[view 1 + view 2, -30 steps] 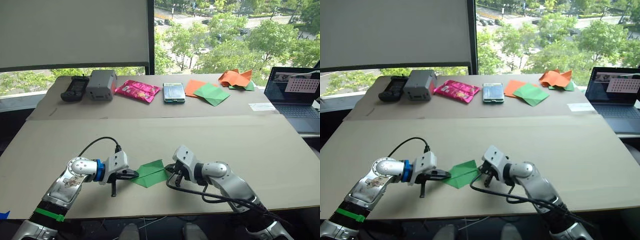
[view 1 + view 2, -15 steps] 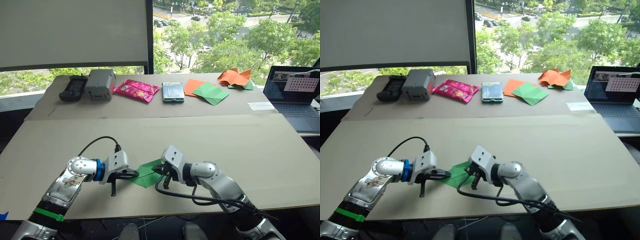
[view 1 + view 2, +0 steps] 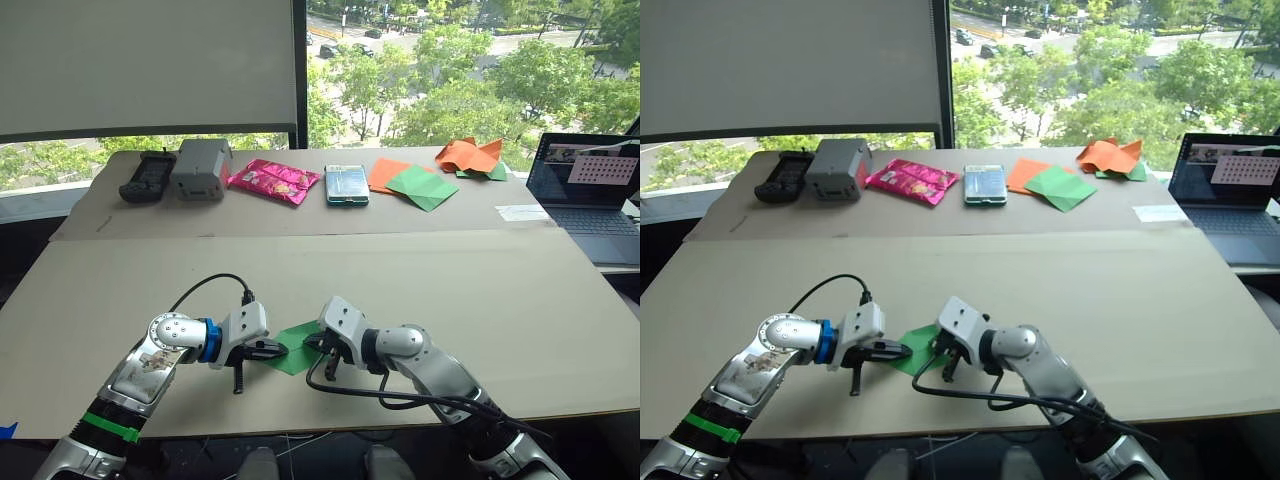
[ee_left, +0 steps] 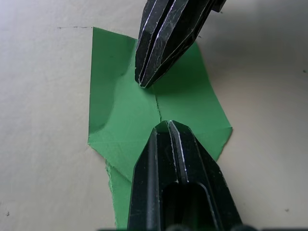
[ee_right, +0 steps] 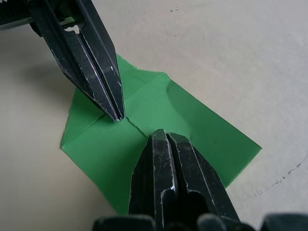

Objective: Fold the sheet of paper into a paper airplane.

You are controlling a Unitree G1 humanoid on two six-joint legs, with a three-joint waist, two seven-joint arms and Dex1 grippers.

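the sheet of paper, bright green, partly folded w/ crease lines, lies flat on the near part of the cardboard-covered table, between the two grippers. left gripper comes in from the robot's left, fingers pinched together w/ no gap, tip pressing down on the paper's left part; not clamped round it. right gripper comes in from the right, fingers likewise closed tight, tip down on the paper's right part. in the wrist views the two tips sit close, facing each other across a short centre crease, not touching. paper bulges up a little beside the tips.

far side of table, l to r: black controller, grey box, pink snack bag, small flat plastic case, a dull green square over an orange sheet, crumpled orange and green paper heap. laptop open at the right edge. no containers w/ anything in them; the grey box is closed, contents can't tell.
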